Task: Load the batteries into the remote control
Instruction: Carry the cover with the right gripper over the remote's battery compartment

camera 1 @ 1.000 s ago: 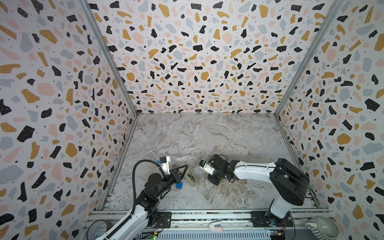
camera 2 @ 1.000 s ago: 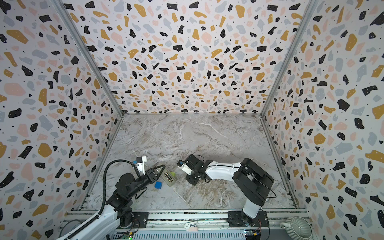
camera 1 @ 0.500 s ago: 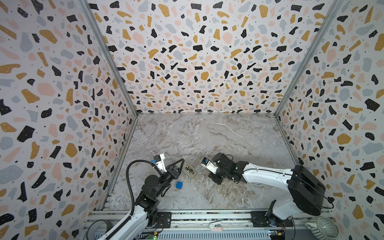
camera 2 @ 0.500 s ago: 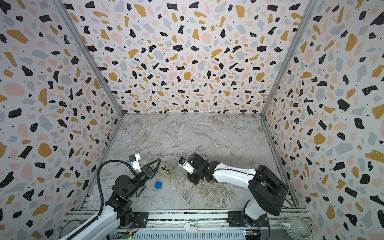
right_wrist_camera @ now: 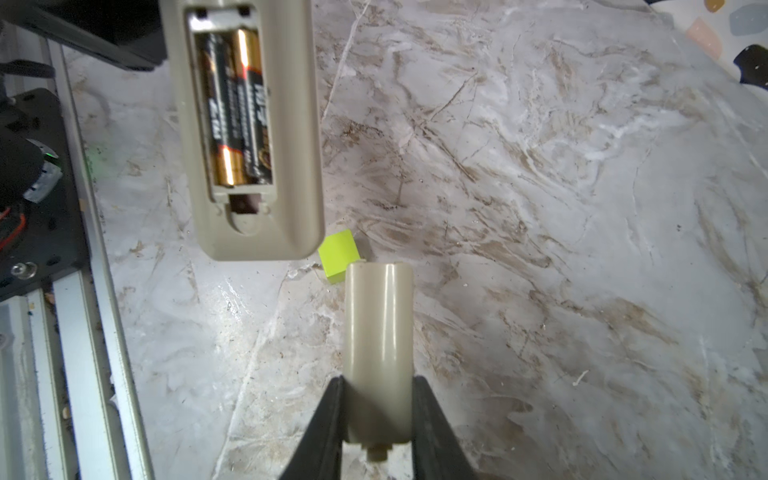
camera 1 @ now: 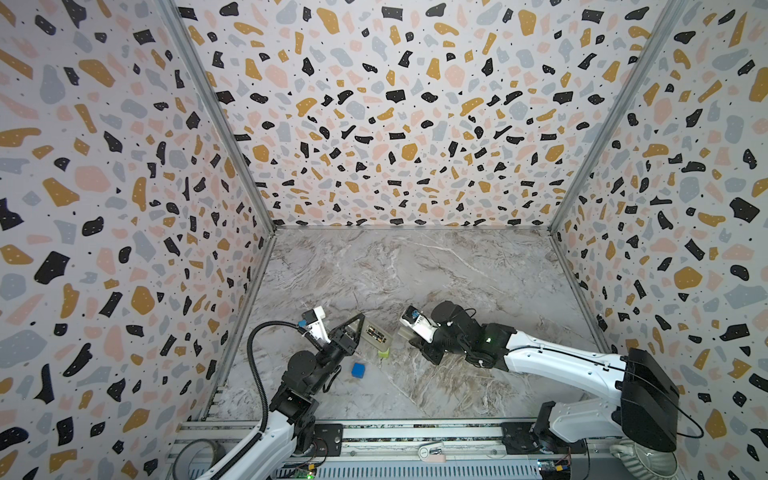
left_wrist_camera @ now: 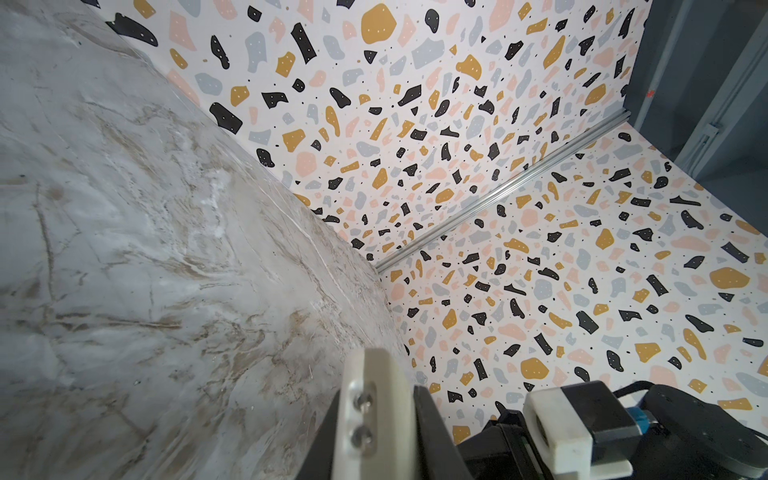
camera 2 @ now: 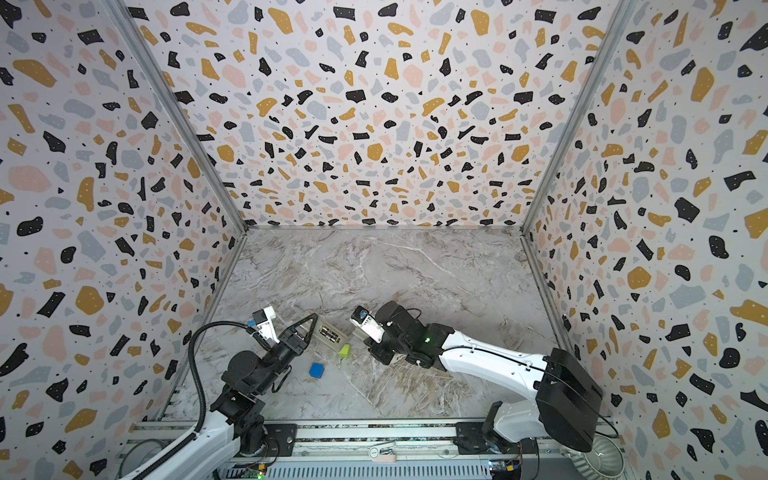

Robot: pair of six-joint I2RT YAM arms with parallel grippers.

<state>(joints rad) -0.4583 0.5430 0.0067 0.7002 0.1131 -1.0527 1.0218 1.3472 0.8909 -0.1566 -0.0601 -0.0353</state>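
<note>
Stereo head: set high over the near rail (camera 1: 415,432), facing down and forward into the cell. Both top views are wide, far and nearly identical, and take in the whole marble floor (camera 1: 415,270) and the patterned walls (camera 1: 395,124). Remote control (camera 1: 376,334) sits about 7 o'clock from floor centre, green cube (camera 1: 383,353) just beside it.

Right wrist camera: very near, looking down on that same remote control (right_wrist_camera: 249,124) and green cube (right_wrist_camera: 337,257), battery cover (right_wrist_camera: 379,353) in the foreground.

Left wrist camera: low, grazing the floor (left_wrist_camera: 124,249) toward a corner post (left_wrist_camera: 498,194), apparently the far right one. Shares floor, walls, the end of the remote control and the right gripper with the top views.
</note>
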